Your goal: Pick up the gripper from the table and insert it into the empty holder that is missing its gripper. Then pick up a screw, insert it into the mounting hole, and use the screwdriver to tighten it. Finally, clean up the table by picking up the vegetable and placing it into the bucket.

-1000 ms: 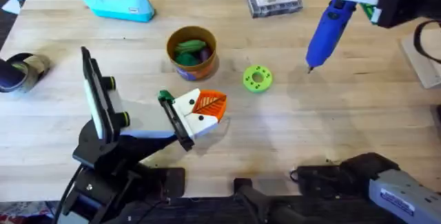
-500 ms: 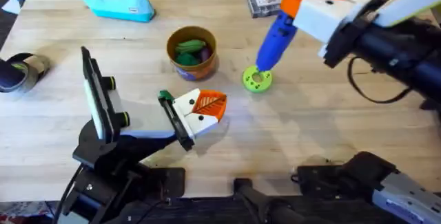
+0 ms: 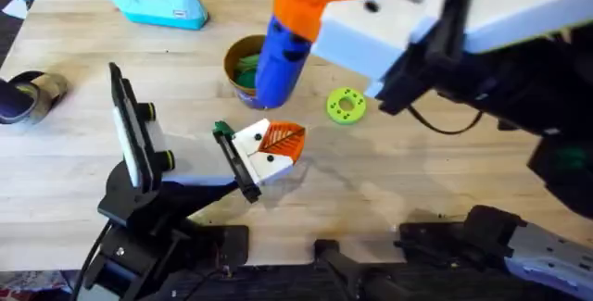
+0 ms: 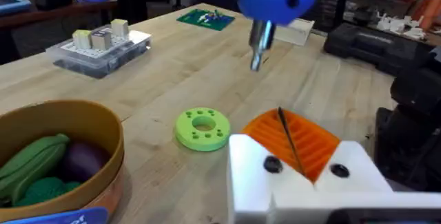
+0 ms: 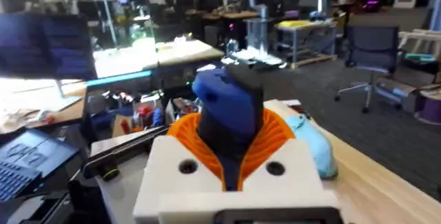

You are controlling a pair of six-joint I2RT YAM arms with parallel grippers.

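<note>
- Right gripper [image 5: 231,176]: white block with orange ribbed pads pinched around the blue barrel of the screwdriver [image 3: 278,56]. In the overhead view the tool hangs large and close beneath the camera, above the bucket [image 3: 230,56] and the mounted gripper.
- Screwdriver bit [image 4: 258,45]: a thin, bright metal shaft, seen from the left wrist view pointing down, clear above the wooden table [image 3: 417,181] and beyond the green disc [image 4: 202,127].
- The gripper [image 3: 269,145]: a smooth white block with two dark dots and an orange wedge with leaf-like ribs, already seated against the holder [image 3: 236,162], a flat black bar with a small green end piece.
- Left gripper: its own fingers cannot be told apart; the white-and-orange block at the near edge of its wrist view may be them or the mounted part, but the fingers are pressed together.
- Bucket: a round tan cup with thin walls, holding a green vegetable [image 4: 31,162] and a dark purple one; the clean-up appears done.
- Green disc: flat, matte, ringed with small holes, lying on the table between bucket and screwdriver tip.
- Risk, judged: the bit is slender and the screw hole small; a tilted approach could let the tip skate off the smooth white plastic.
- Risk, judged: the round barrel could rotate or slip in the ribbed pads under downward load.
- Risk, judged: pressing hard may push the mounted gripper askew on its bar.
</note>
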